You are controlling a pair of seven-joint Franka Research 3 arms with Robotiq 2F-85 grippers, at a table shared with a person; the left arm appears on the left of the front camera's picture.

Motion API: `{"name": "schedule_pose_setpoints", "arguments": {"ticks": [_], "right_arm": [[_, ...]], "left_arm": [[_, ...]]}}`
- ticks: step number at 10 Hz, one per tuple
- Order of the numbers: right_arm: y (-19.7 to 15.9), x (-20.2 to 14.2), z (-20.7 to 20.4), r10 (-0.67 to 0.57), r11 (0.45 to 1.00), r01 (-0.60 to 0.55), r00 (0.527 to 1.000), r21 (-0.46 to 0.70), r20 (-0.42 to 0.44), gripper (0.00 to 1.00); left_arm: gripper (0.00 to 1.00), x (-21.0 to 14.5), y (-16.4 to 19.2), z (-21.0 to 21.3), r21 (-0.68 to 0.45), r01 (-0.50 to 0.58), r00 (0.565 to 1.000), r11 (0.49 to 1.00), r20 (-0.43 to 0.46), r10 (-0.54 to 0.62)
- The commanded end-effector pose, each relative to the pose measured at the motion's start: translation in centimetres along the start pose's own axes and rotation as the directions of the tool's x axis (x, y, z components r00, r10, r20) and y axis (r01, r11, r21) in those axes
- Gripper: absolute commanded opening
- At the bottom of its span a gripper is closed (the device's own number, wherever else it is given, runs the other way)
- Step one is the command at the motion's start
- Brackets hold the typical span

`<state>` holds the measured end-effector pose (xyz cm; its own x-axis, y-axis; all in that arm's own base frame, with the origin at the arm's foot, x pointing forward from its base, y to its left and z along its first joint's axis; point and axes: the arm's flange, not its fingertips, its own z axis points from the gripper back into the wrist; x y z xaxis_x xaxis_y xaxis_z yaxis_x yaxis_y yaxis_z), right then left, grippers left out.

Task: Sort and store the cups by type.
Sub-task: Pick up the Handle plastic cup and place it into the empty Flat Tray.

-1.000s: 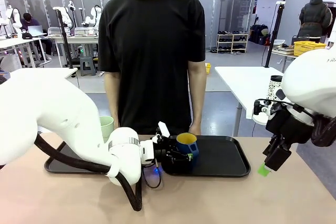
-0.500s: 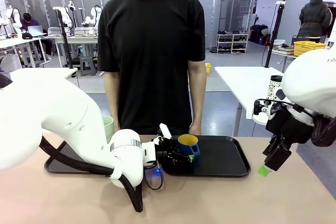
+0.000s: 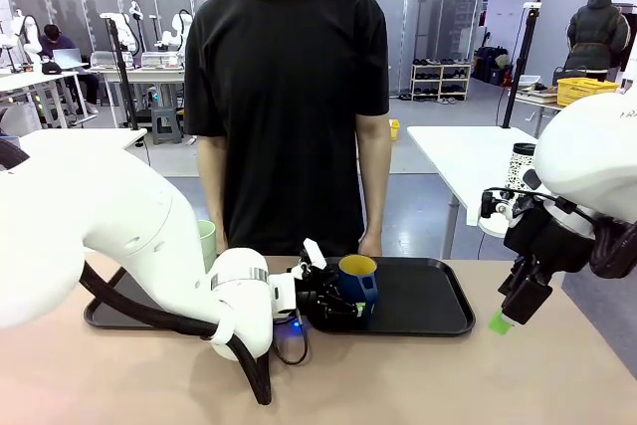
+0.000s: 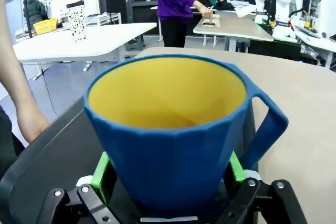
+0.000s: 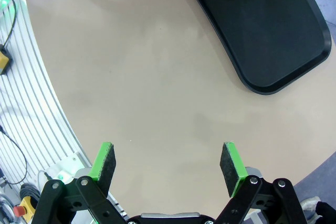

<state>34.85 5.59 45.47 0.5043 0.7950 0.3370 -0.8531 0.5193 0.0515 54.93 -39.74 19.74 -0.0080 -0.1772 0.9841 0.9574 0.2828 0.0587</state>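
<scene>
The left pincer (image 3: 343,298) is open around the blue mug (image 3: 356,280) on the right-hand tray (image 3: 438,298). The right pincer (image 5: 167,167) hangs apart.

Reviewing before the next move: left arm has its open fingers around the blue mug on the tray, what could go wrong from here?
1. The open fingers sit around the blue mug low on its tapered wall; it might slip or tip when moved.
2. The person's hand sits close beside the black tray, so a sideways move could brush it.
</scene>
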Motion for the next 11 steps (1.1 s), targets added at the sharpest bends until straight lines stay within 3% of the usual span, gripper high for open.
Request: {"name": "schedule_pose_setpoints", "arguments": {"ticks": [1,3,4,11], "right_arm": [[0.1,-0.1,-0.2,-0.009,1.0,0.009,1.0,-0.009,0.003,1.0],[0.1,-0.1,-0.2,-0.009,1.0,0.009,1.0,-0.009,0.003,1.0],[0.1,-0.1,-0.2,-0.009,1.0,0.009,1.0,-0.009,0.003,1.0],[0.1,-0.1,-0.2,-0.009,1.0,0.009,1.0,-0.009,0.003,1.0]], "left_arm": [[1.0,-0.9,-1.4,1.0,0.068,0.056,0.998,0.996,-0.019,-0.054],[1.0,-0.8,-1.7,1.9,0.064,0.084,0.996,0.994,-0.042,-0.082],[1.0,0.4,0.5,0.3,0.026,0.023,1.0,0.999,-0.013,-0.023],[1.0,0.9,-1.1,1.4,0.025,0.038,0.998,0.999,-0.042,-0.037]]}}
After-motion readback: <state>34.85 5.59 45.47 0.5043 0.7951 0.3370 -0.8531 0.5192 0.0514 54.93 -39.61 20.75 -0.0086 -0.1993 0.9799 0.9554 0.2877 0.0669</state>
